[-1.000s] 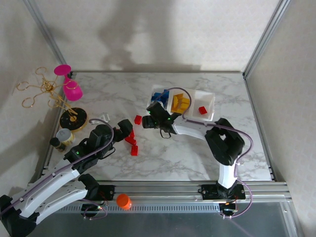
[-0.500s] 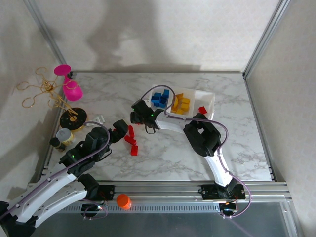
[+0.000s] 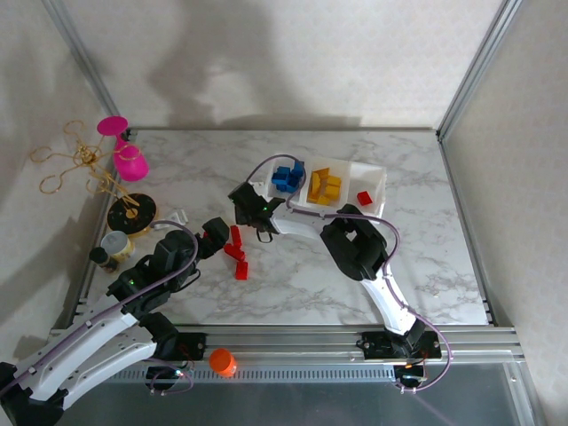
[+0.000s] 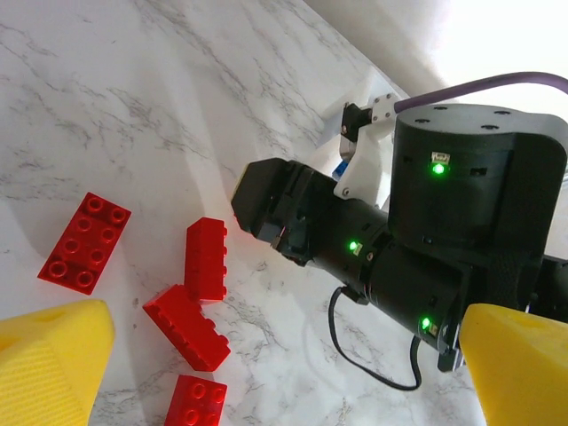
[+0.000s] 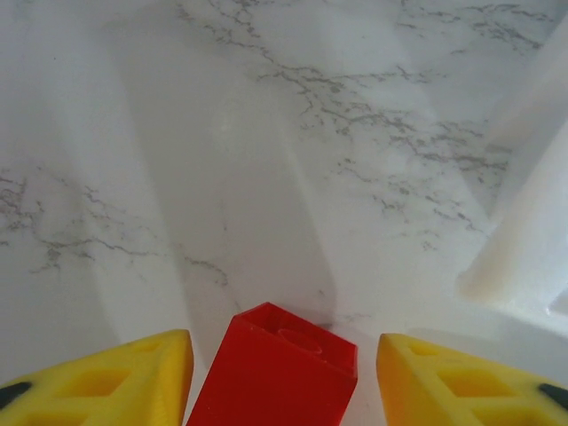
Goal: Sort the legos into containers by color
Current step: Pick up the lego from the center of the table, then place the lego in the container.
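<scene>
The clear three-compartment tray (image 3: 376,174) stands at the back right of the marble table, with blue legos (image 3: 287,176), yellow legos (image 3: 324,186) and one red lego (image 3: 364,198) in separate compartments. Just left of it my right gripper (image 3: 248,208) is low over the table. Between its yellow pads (image 5: 133,377) stands a red lego (image 5: 277,373), with a gap on each side. Four red legos (image 3: 236,252) lie loose in front of my left gripper (image 3: 216,240). The left gripper (image 4: 284,377) is wide open and holds nothing, and several red legos (image 4: 206,257) lie ahead of it.
A pink cup (image 3: 130,161), a gold wire stand (image 3: 75,164), a black disc (image 3: 133,214) and a small jar (image 3: 114,244) crowd the left edge. An orange cap (image 3: 222,361) sits on the front rail. The right gripper's black body (image 4: 417,240) looms close to my left fingers.
My right gripper swung left from the tray's edge and came down over a lone red lego, its jaws narrowing round it. The left arm drew back slightly to the left.
</scene>
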